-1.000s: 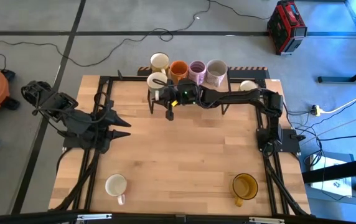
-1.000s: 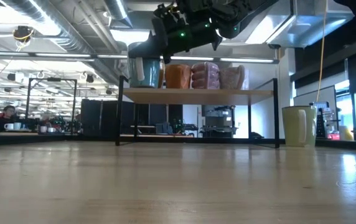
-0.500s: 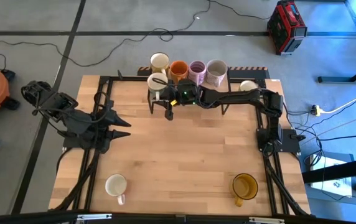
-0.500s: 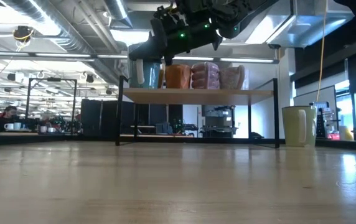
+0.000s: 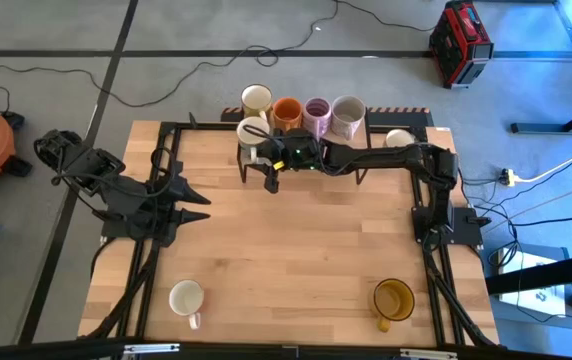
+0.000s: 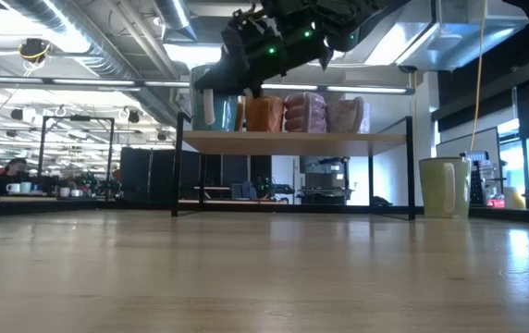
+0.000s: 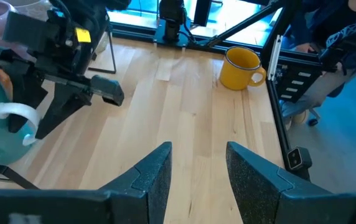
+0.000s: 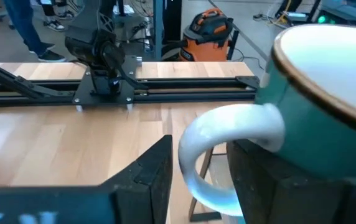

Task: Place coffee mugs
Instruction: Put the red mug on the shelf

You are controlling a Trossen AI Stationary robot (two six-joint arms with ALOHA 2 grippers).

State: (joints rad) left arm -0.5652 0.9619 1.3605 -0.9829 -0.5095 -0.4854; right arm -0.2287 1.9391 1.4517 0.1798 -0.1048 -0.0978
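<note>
Well in front of the shelf, a white mug and a yellow mug wait on the table. Nearer the shelf, off its left end, the left gripper hangs idle, fingers spread on nothing. At the shelf's front left corner stands the teal mug. The right gripper is loosened there, fingers apart either side of the white handle. Hard, glossy and likely chippable, a mug is best pinched at the handle or rim. Four more mugs line the shelf's back.
</note>
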